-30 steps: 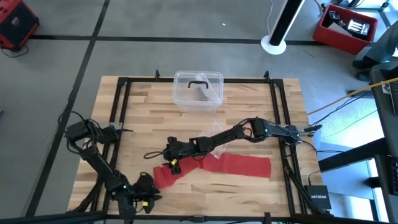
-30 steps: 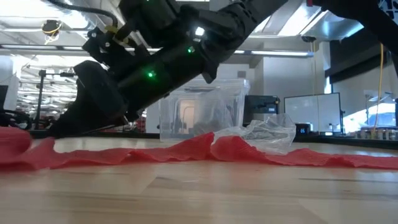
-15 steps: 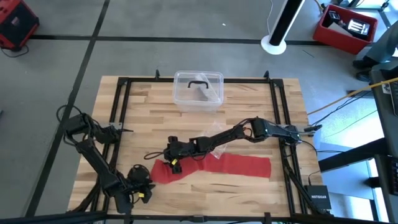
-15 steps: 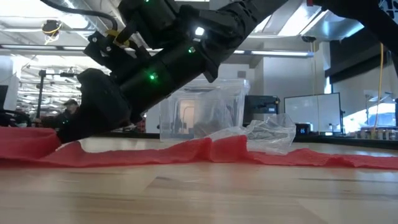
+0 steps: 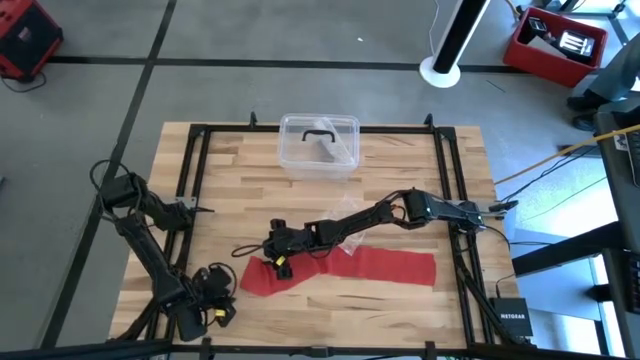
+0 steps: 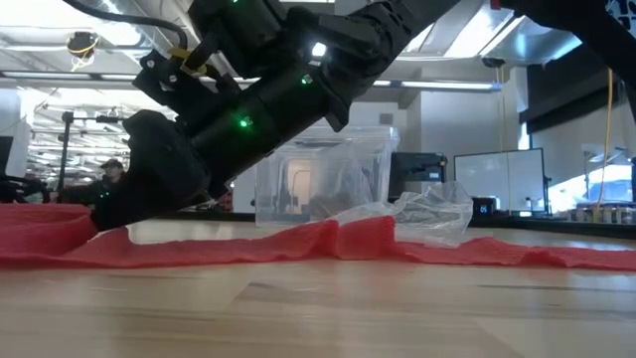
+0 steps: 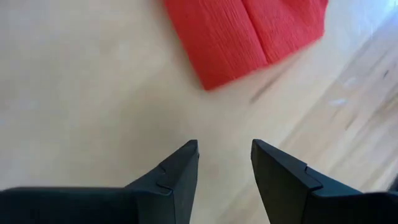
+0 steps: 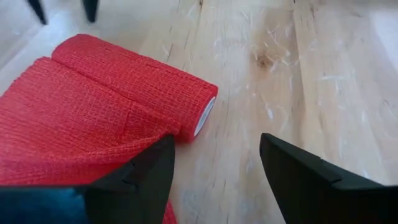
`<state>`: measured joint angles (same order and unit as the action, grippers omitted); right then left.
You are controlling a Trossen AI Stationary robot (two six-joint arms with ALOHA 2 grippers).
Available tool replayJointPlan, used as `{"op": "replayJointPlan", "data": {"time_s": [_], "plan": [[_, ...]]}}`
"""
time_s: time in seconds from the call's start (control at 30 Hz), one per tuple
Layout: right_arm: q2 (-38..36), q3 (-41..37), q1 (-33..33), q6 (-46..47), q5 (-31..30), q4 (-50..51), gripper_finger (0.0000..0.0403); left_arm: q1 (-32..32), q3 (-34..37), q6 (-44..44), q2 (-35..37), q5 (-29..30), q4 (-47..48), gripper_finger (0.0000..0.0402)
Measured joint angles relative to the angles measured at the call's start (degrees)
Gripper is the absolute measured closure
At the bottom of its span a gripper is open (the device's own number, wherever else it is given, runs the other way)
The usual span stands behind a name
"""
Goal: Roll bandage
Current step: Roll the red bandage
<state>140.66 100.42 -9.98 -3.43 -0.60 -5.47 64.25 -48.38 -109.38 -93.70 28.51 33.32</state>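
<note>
While the red bandage (image 5: pixel 345 268) is lying as a long flat band across the front half of the wooden table (image 5: pixel 400 180), its left end is sitting wound into a small roll (image 8: pixel 149 78), and the right gripper (image 5: pixel 277 262) is hovering low just beside that roll with its jaws parted and nothing between them. Near the table's front left corner, the left gripper (image 5: pixel 222 312) is moving, apart from the bandage, jaws likewise spread and gripping nothing.
</note>
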Motion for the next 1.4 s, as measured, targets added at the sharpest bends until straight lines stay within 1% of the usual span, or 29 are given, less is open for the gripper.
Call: {"op": "replayJointPlan", "data": {"time_s": [0.13, 0.2, 0.3, 0.5, 0.7, 0.93, 1.1, 1.3, 1.4], "plan": [[-0.02, 0.0, 0.0, -0.08, -0.02, -0.25, 0.0165, -0.13, 0.48, 3.36, -1.49, 5.13, 0.85, 0.0259], [-0.02, 0.0, 0.0, -0.08, -0.02, -0.24, 0.0165, -0.22, 0.48, 4.71, -2.37, 6.67, 0.27, 0.0259], [0.12, 0.0, 0.0, -0.08, -0.01, -0.33, 0.0165, -0.11, 0.48, 4.78, -3.07, 7.84, 0.24, 0.0259], [0.87, 0.07, 0.0, -0.1, 0.09, -0.62, 0.0165, -0.3, 0.48, 4.59, -4.48, 12.75, 0.33, 0.0259], [1.03, 0.07, -0.09, -0.06, 0.95, -0.69, 0.0165, -1.2, 0.46, 5.28, -6.44, 13.97, 0.35, 0.0259], [1.03, 0.07, -0.09, 2.28, 1.22, 0.76, 0.0165, -0.75, 0.43, 4.35, -6.48, 14.23, 0.68, 0.0259], [1.03, 0.09, -0.17, 4.43, 1.23, 1.34, 0.0165, -0.81, 0.42, 3.8, -6.48, 15.65, 0.77, 0.0259], [0.96, 0.22, -0.15, 4.65, 2.52, 3.08, 0.0165, -0.81, 0.42, 3.55, -6.46, 15.81, 1.73, 0.0259], [0.96, 0.19, -0.4, 4.69, 2.42, 2.7, 0.0165, -0.79, 0.42, 3.34, -6.28, 18.55, 2.71, 0.0259]]}}
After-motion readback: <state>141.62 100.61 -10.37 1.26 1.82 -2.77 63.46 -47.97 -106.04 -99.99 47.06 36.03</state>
